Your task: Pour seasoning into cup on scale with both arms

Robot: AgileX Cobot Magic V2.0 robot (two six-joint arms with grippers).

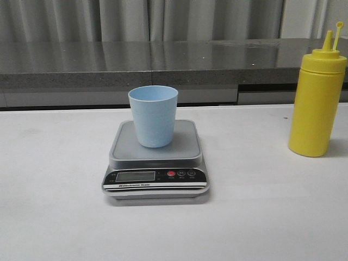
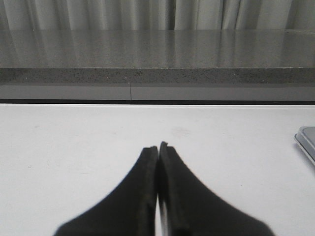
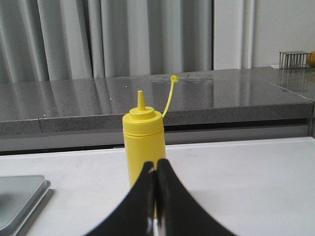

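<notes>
Seasoning bottle (image 1: 317,103): yellow, upright on the white worktop (image 1: 54,217), far right in the front view, well apart from the scale (image 1: 156,162). Pointed nozzle bare, small tethered cap (image 1: 339,25) swung up beside it on a thin strap. In the right wrist view, same bottle (image 3: 143,147) straight beyond the right gripper (image 3: 157,164), its lower body hidden behind the black fingers (image 3: 142,196).

Pale blue cup (image 1: 153,115): upright on the grey platform of the scale, about centred, open mouth up. Inside not visible from this angle. Scale near the middle of the worktop, black front panel toward the near edge, with a screen (image 1: 136,175), a red button (image 1: 171,174) and two dark buttons (image 1: 186,173) to its right. Screen reading too small to tell.

Right gripper fingers pressed together, tips touching, holding nothing; a corner of the scale (image 3: 22,199) showing to the left of the bottle. Left gripper (image 2: 158,147) fingers (image 2: 142,196) likewise pressed together, empty, over bare worktop; only a corner of the scale (image 2: 306,140) visible at the right edge of that view. Neither arm showing in the front view.

Behind the worktop: dark grey speckled ledge (image 1: 109,60) running left to right, pale curtains (image 1: 81,19) beyond it.
</notes>
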